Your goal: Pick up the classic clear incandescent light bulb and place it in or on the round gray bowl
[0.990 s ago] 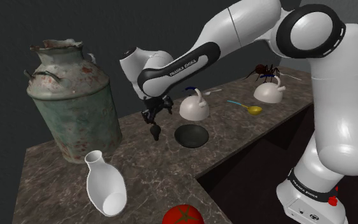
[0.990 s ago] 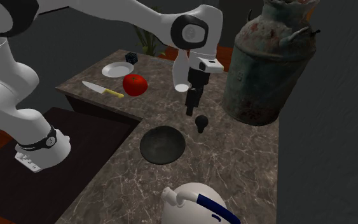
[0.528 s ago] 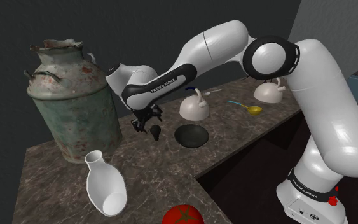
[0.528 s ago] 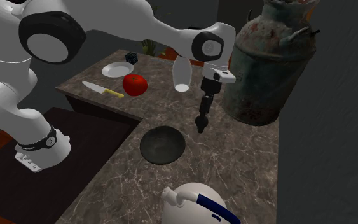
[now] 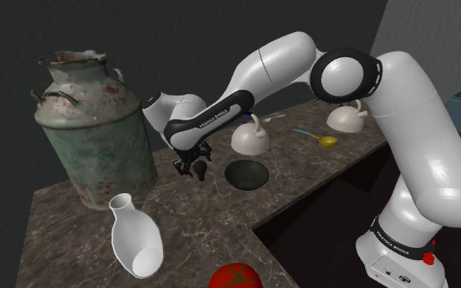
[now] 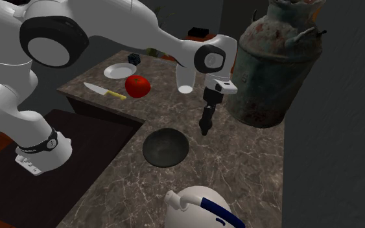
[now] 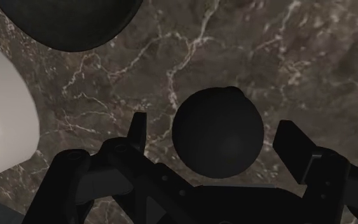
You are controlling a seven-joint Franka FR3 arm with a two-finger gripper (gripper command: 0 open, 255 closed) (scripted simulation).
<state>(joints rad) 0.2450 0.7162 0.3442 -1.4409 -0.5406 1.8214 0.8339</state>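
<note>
The light bulb (image 7: 219, 130) is drawn as a dark round ball and lies on the marble counter. It sits between my two fingers, with a gap on each side, so neither finger touches it. My gripper (image 7: 217, 137) is open and low over the bulb (image 5: 198, 170) in the shoulder view, just to the right of the old milk can. In the second exterior view the gripper (image 6: 204, 127) points down at the bulb (image 6: 204, 129). The round dark grey bowl (image 5: 246, 174) (image 6: 165, 146) (image 7: 69, 22) rests empty a short way beside the bulb.
A tall rusty milk can (image 5: 97, 123) (image 6: 278, 61) stands close beside the gripper. A white kettle (image 5: 250, 137) stands behind the bowl. Also on the counter are a white vase (image 5: 134, 237), a tomato (image 6: 137, 85), a knife (image 6: 104, 91) and a plate (image 6: 120, 70). The counter edge (image 5: 302, 204) runs near the bowl.
The gripper has come down from above the counter and now stands around the bulb. The arm has swung toward the milk can. The bulb and the bowl have not moved.
</note>
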